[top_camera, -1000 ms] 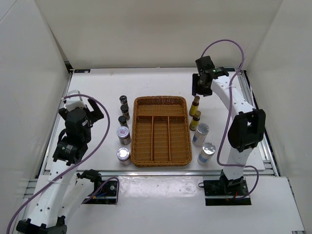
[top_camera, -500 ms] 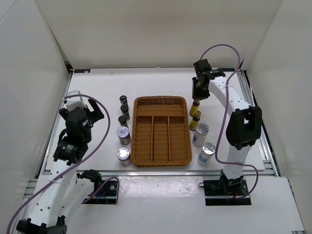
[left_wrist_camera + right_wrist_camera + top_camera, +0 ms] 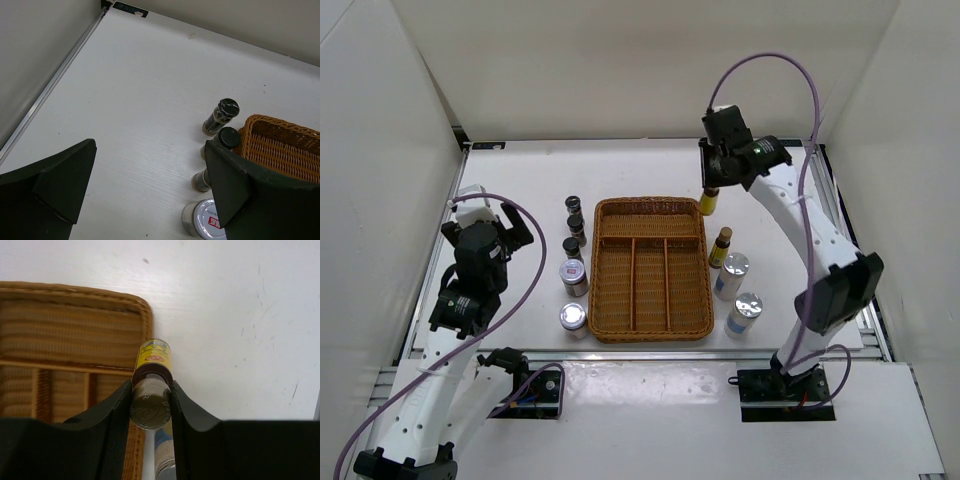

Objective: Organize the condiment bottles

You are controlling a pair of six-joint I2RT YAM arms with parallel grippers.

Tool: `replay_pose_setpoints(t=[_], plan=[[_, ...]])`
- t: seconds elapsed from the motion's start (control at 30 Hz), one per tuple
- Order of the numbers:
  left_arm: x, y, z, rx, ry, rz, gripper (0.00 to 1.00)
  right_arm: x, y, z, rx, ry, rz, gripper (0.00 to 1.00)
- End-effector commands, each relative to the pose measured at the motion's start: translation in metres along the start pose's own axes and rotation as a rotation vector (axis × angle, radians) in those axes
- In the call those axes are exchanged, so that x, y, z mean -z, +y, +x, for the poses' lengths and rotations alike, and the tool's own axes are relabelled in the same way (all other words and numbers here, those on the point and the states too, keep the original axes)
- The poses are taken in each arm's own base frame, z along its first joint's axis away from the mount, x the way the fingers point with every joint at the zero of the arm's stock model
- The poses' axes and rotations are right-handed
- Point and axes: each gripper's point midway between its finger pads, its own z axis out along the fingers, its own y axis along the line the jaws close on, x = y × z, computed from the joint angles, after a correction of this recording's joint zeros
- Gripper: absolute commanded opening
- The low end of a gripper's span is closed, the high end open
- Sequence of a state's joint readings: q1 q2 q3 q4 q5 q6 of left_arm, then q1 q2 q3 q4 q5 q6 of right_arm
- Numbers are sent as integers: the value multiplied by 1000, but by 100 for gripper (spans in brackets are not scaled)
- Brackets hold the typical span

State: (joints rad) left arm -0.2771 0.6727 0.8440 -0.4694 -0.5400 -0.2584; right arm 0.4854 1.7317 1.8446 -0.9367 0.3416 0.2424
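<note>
Brightly and evenly lit from overhead, softened by the white walls (image 3: 620, 70). Only faint, short shadows along the wicker tray (image 3: 650, 335). Mild glare on the glossy base plate (image 3: 650, 375). Crisp across the table (image 3: 140, 100) from the left wrist, but blurred on the left fingers (image 3: 60, 185) close to the lens. Soft on the cap of the amber bottle (image 3: 151, 385) from the right wrist; sharper on its label.

Golden-brown woven tray (image 3: 650, 334) on a white table (image 3: 520, 180).
The amber bottle (image 3: 153, 360) carries a yellow label and tan cap; tiny bottles (image 3: 221, 114) are black-capped, the jar (image 3: 204, 221) lid shows red print, the cylinders (image 3: 732, 272) white with silver caps.
</note>
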Motion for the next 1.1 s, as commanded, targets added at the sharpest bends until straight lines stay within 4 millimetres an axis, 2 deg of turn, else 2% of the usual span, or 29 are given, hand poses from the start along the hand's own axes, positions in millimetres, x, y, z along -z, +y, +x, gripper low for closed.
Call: replay_pose_setpoints(t=[0.0,0.03,0.1,0.13,0.2,0.3,0.4,0.43,0.5,0.63,0.83,0.93,0.97,1.0,1.07], plan=[[0,-1,-2,-4,-11,5,100,64,15,-32,30,-169,-52,0],[0,-1,-2,-4,-11,5,100,69,31,-26,63,-160,-79,0],[0,-2,-1,-4,-8,14,100,83,45,-21,91,-173,-116,0],[0,-2,-1,-4,-8,14,100,84,62,-11,118,-158,-145,0],[0,-2,-1,-4,-8,14,100,90,82,4,156,-149,-173,0],[2,-2,-3,1,-16,16,100,95,98,18,171,-136,-195,0],[2,-2,-3,1,-16,16,100,81,121,40,222,-90,-211,0],[2,-2,-3,1,-16,16,100,82,125,37,220,-109,-214,0],[2,-3,-3,0,-14,25,100,68,135,50,236,-79,-211,0],[1,-3,1,-4,-6,23,100,51,153,61,240,-64,-220,0],[1,-3,1,-13,-6,23,100,28,167,71,244,-31,-226,0],[1,-3,1,-13,-6,23,100,12,171,84,251,3,-209,0],[1,-3,1,-13,-6,23,100,11,172,82,246,-5,-213,0],[1,-3,1,-13,-6,23,100,2,173,87,257,13,-194,0],[1,-3,1,-13,-6,23,100,-2,174,90,251,21,-190,0]])
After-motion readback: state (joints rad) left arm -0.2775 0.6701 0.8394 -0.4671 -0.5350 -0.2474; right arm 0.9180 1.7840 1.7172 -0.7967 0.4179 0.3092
